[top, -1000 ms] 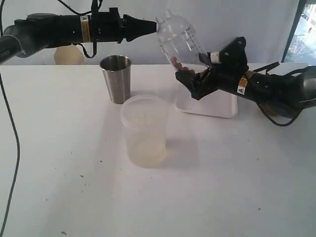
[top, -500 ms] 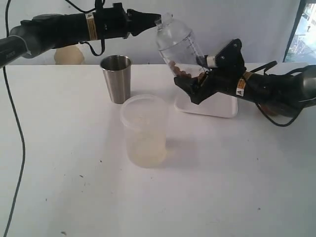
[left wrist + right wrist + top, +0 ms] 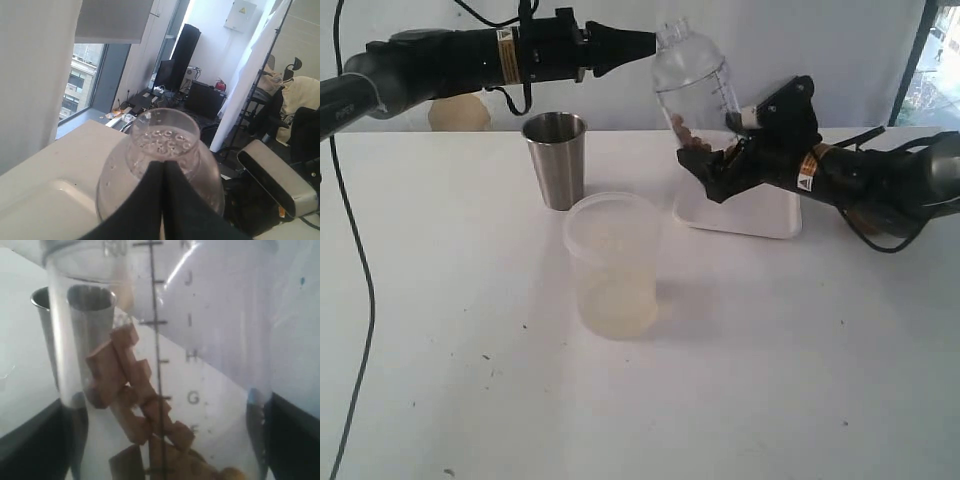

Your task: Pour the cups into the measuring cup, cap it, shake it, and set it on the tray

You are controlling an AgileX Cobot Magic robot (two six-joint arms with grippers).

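measuring cup [image 3: 698, 85]: likely light, stiff, slick; hold low
right claw [image 3: 718, 140]: clasping its base
left claw [image 3: 648, 42]: clenched, at the cap [image 3: 162, 137]

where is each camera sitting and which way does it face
exterior: off the arms, looking across the table; shows both arms, left gripper shut beside the measuring cup's cap, right gripper clamped round its base.
left wrist: on the left arm, looking along its shut fingers at that cap.
right wrist: on the right arm, looking through the cup at the steel tumbler, dark fingers either side.
shared: all three show the measuring cup.
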